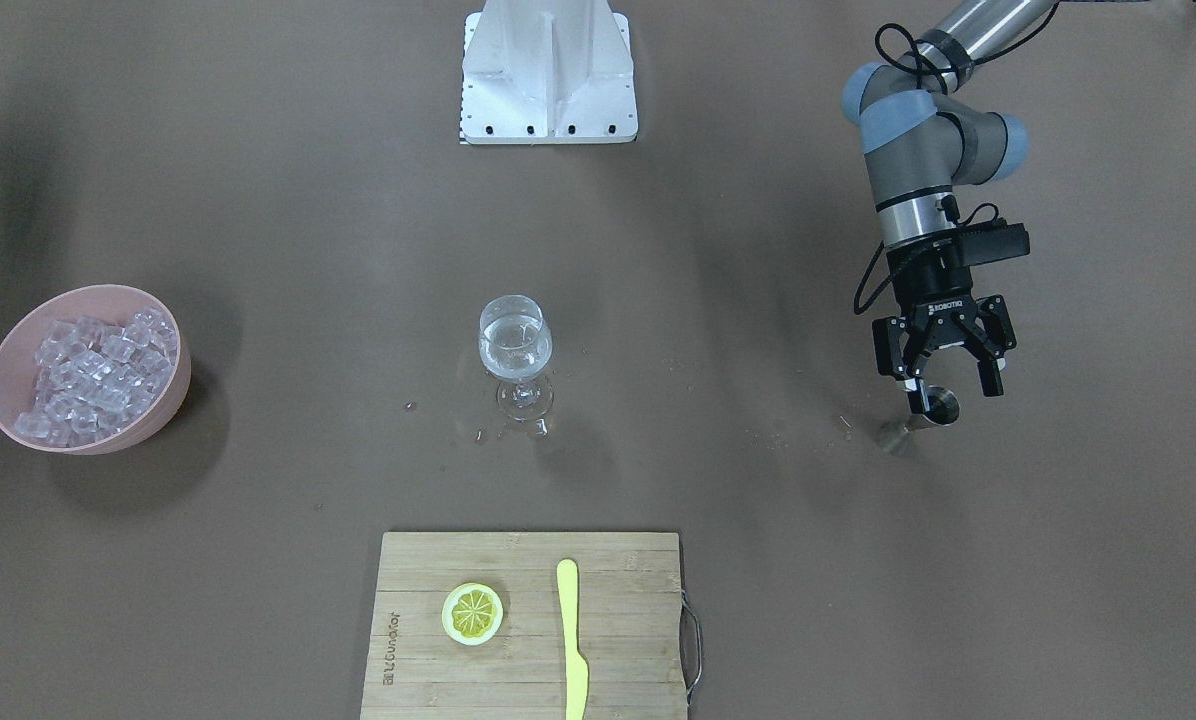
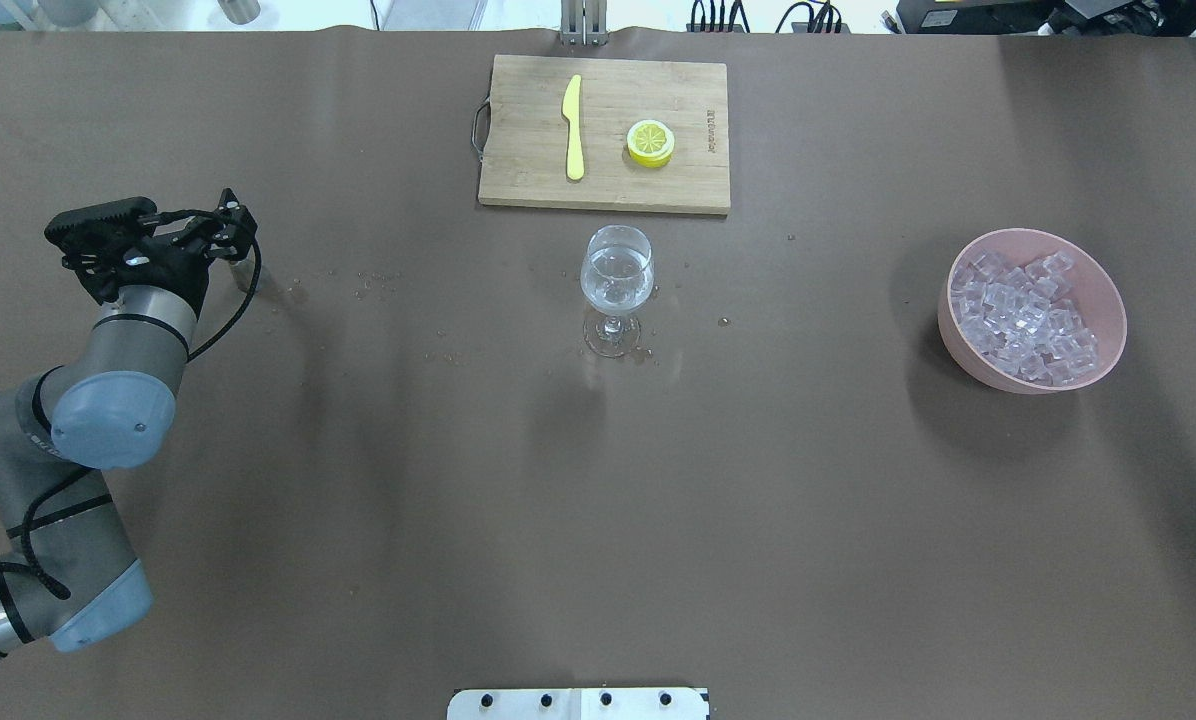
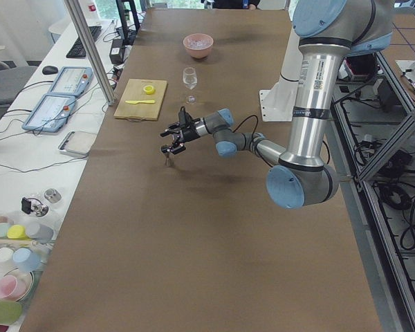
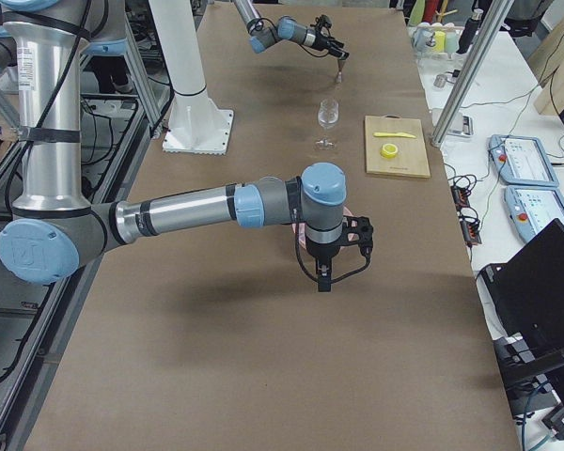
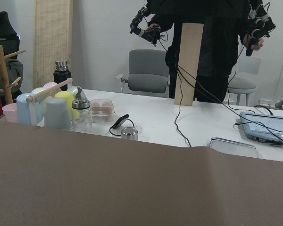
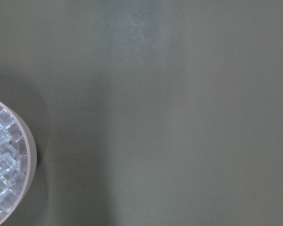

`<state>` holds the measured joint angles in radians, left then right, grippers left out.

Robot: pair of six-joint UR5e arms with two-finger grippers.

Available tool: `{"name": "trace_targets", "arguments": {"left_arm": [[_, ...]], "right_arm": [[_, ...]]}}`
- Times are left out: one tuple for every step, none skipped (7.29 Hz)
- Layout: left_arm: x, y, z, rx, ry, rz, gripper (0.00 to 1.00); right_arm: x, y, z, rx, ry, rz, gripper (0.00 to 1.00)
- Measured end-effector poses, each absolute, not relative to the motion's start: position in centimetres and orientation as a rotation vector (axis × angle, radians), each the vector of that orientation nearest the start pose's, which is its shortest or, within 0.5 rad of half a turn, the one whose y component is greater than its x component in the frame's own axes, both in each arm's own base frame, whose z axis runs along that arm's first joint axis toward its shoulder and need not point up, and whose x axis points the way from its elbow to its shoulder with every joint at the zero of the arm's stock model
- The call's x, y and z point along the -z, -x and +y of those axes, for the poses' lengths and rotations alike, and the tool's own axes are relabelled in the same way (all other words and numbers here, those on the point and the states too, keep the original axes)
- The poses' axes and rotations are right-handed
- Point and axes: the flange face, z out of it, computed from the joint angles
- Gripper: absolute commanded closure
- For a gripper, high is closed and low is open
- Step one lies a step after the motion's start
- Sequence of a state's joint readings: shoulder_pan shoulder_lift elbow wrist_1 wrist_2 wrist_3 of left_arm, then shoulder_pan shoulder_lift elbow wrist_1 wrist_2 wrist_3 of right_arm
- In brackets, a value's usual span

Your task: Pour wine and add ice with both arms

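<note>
The brown table [image 1: 718,480] carries everything. The left arm [image 1: 908,150] reaches out on its own side, and the right arm [image 4: 179,214] stretches toward the other end. The pink bowl [image 1: 173,395] lies far across from the left claw [image 1: 953,390], with the stemmed glass [image 1: 515,345] between them, well apart from both. The left claw's fingers are spread wide and point mostly sideways, with a small metal measuring cup [image 1: 933,408] standing right under the tips; whether a finger touches it I cannot tell. The right claw [image 4: 324,280] shows only in a side view, so I cannot tell if it is apart or together. Its wrist camera catches the bowl's rim at the picture's edge, so the bowl seems just beside it. The ice [image 1: 98,375] is heaped in the bowl; I make out none in the glass. The wine [image 1: 514,360] sits in the glass. The left claw is reaching for the measuring cup, so the pouring step is in hand. Next, the right claw must move over the bowl, pinch one slippery cube, and release it low over the glass without knocking the glass.
</note>
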<state>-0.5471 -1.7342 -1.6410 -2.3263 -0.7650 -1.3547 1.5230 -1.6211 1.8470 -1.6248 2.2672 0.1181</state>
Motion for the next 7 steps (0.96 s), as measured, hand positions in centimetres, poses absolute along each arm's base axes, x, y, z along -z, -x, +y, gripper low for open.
{"name": "trace_targets", "arguments": {"left_arm": [[-45.2,-38.2,-46.9,0.691,-1.054,0.59,0.05],[-46.1,-38.9,-46.9,0.692,-1.059,0.583,0.05],[-47.1,-39.4,-46.9,0.692,-1.067,0.578,0.05],[-48.0,-40.1,-46.9,0.691,-1.073,0.576,0.05],[-48.5,-40.8,-46.9,0.69,-1.081,0.572,0.05],[-48.9,-41.6,-46.9,0.692,-1.09,0.565,0.04],[-49.4,-42.2,-47.0,0.694,-1.092,0.559,0.03]], "right_arm": [[-55.7,-4.7,-47.5,-0.007,-0.106,-0.706,0.0],[-55.7,-4.7,-47.5,-0.008,-0.106,-0.706,0.0],[-55.8,-4.7,-47.5,-0.009,-0.104,-0.705,0.0],[-55.9,-4.7,-47.5,-0.01,-0.103,-0.705,0.0],[-55.9,-4.7,-47.5,-0.01,-0.103,-0.706,0.0],[-55.9,-4.7,-47.5,-0.01,-0.102,-0.706,0.0],[-56.0,-4.7,-47.5,-0.011,-0.101,-0.706,0.0]]}}
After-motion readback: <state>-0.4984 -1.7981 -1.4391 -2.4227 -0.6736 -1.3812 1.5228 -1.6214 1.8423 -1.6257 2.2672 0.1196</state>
